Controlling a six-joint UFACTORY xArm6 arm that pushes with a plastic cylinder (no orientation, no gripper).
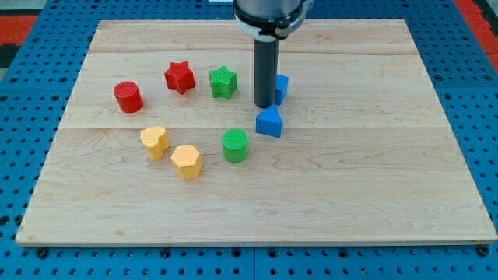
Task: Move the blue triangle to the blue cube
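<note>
The blue triangle (269, 122) lies on the wooden board (373, 155) a little right of centre. The blue cube (281, 88) sits just above it, partly hidden behind my dark rod. My tip (264, 105) rests on the board at the cube's left side and just above the triangle's upper left corner. Triangle and cube are a small gap apart.
A green star (222, 82) and a red star (179, 77) lie left of my tip. A red cylinder (128, 96) is further left. A green cylinder (235, 145), a yellow hexagon (187, 161) and a yellow heart-like block (155, 142) lie towards the view's bottom left.
</note>
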